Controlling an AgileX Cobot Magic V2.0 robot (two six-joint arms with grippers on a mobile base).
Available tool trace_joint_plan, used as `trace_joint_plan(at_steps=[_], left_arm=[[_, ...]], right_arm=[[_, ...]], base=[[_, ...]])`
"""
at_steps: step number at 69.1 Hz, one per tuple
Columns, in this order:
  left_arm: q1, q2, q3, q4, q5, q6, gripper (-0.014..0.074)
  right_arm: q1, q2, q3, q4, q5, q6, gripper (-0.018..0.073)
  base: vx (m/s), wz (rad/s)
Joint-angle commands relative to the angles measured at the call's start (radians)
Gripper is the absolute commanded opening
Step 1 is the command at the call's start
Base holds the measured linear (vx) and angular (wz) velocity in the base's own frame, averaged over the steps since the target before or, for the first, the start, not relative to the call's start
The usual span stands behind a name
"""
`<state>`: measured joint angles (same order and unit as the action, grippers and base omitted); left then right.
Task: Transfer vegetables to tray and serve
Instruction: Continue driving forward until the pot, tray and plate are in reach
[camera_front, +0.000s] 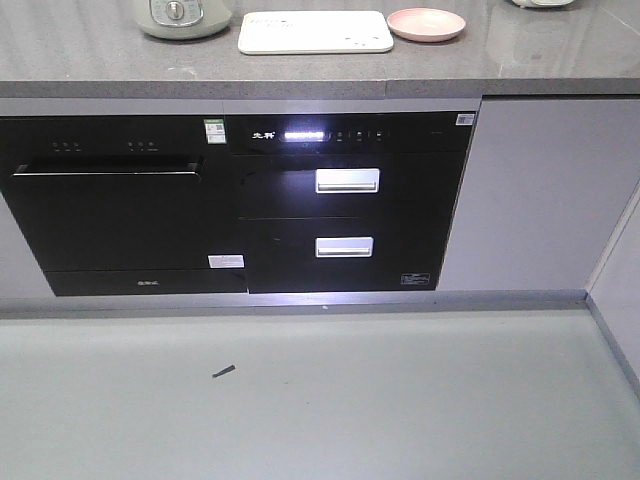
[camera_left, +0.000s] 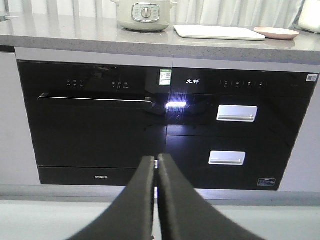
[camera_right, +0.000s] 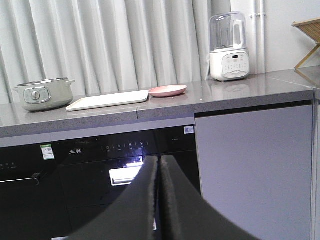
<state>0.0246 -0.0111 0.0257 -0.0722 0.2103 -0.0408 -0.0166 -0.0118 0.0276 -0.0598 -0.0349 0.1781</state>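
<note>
Upper centre of the front view: tray (camera_front: 315, 32) lies on the countertop (camera_front: 100, 60), long axis left to right, with the pink plate (camera_front: 426, 23) just beside its right end. No vegetables discernible. Left gripper (camera_left: 155, 160) and right gripper (camera_right: 159, 161) both have fingers pressed together, empty, held low and level. The tray sits above and between them, neither arm judged nearer.

Light is even, cool and fairly bright in all three views, with only a soft, weak shadow under the edge of the counter (camera_front: 100, 60), whose top shows a dull streaked sheen. The lit display (camera_front: 303, 135) on the black appliance front (camera_front: 120, 220) blooms white-violet in the front view and flares into a starburst in the left wrist view (the glossy glass mirrors it). The left gripper (camera_left: 156, 167) and right gripper (camera_right: 159, 165) are dark, soft and out of focus. The curtains (camera_right: 100, 45) are bright but keep their folds.
</note>
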Motion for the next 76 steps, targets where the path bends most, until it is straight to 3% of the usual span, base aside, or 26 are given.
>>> trace_joint_plan(at_steps=[1,76], left_arm=[[0.003,-0.014,0.026,-0.003,-0.071,-0.006,-0.0006],[0.003,-0.014,0.026,-0.003,-0.071,-0.006,-0.0006]], right_arm=[[-0.001,-0.007,0.016,-0.011,-0.078,-0.007,-0.0003],[-0.001,-0.007,0.016,-0.011,-0.078,-0.007,-0.0003]], base=[[0.09,0.03],[0.08,0.0]])
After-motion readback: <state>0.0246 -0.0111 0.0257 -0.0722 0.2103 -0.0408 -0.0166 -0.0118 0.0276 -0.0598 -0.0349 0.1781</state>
